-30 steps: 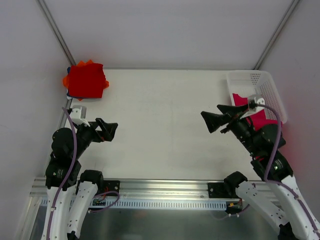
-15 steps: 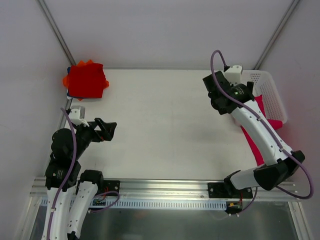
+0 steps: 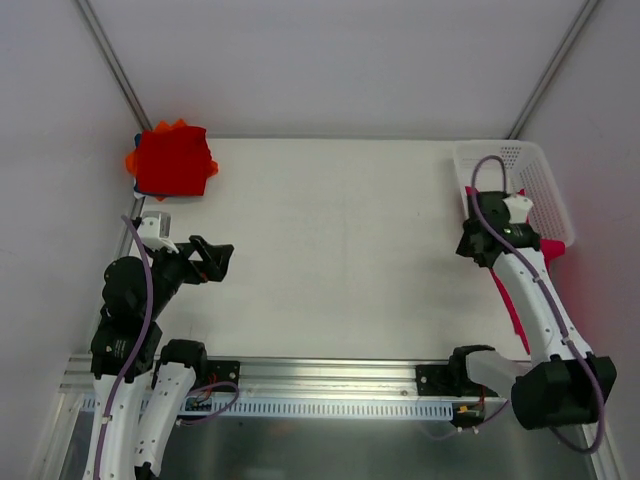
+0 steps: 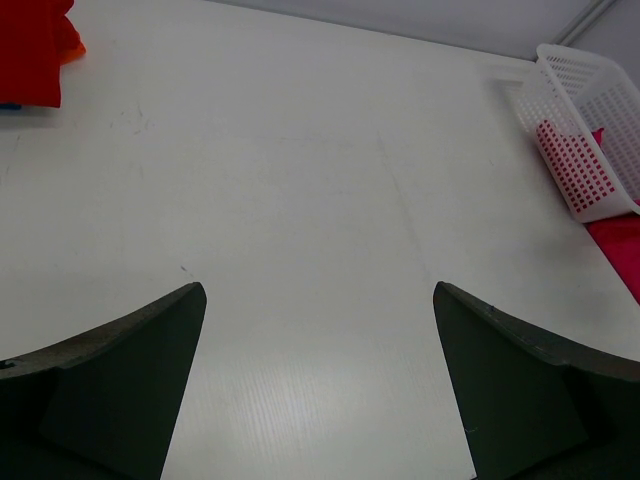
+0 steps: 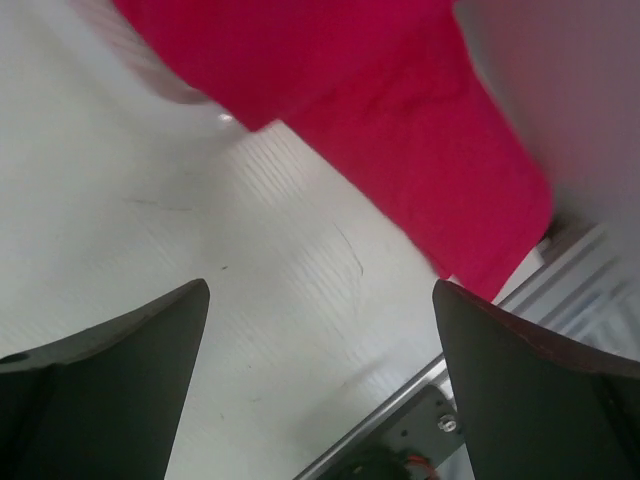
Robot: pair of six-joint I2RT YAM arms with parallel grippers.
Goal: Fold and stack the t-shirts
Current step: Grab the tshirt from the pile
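Right gripper (image 5: 320, 290) spread wide, empty, crimson-pink t-shirt (image 5: 400, 130) cut off beyond it, left gripper (image 4: 320, 288) wide too

The table (image 3: 330, 250) is finished matt white with faint grain lines, and a brushed metal rail (image 3: 330, 372) is fitted at the bottom of the frame. The basket (image 3: 500, 147) at upper right is moulded in smooth white perforated plastic; the t-shirts (image 3: 172, 160) are made of soft matt cloth.

Robot lab cell: white walls (image 3: 330, 60), table (image 3: 330, 250), aluminium rail (image 3: 330, 375).
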